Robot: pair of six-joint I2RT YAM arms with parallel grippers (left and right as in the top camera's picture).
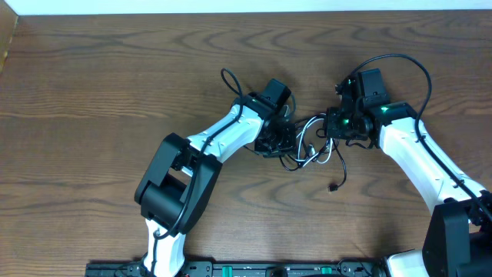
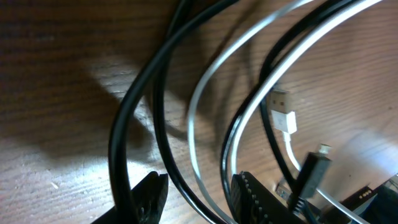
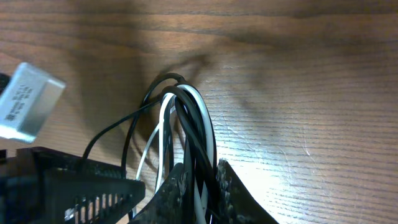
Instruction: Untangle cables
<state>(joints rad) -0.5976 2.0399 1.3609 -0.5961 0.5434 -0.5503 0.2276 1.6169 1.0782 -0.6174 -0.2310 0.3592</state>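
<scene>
The black cable (image 1: 340,165) and white cable (image 1: 320,158) lie knotted together on the wooden table between my two grippers. In the left wrist view, loops of black cable (image 2: 134,106) and white cable (image 2: 205,93) run between the spread jaws of my left gripper (image 2: 196,198), unclamped. A white USB plug (image 2: 284,113) and a black plug (image 2: 314,171) lie just to the right. My right gripper (image 3: 204,186) is shut on a bundle of black and white strands (image 3: 198,118) that arch up out of it. From overhead, the left gripper (image 1: 278,138) and right gripper (image 1: 332,127) face each other closely.
A loose black plug end (image 1: 332,187) trails toward the front of the table (image 1: 92,85). In the right wrist view, the left arm's black body (image 3: 68,186) and a grey labelled block (image 3: 25,99) crowd the left side. The arms' own thick black wires loop above both wrists.
</scene>
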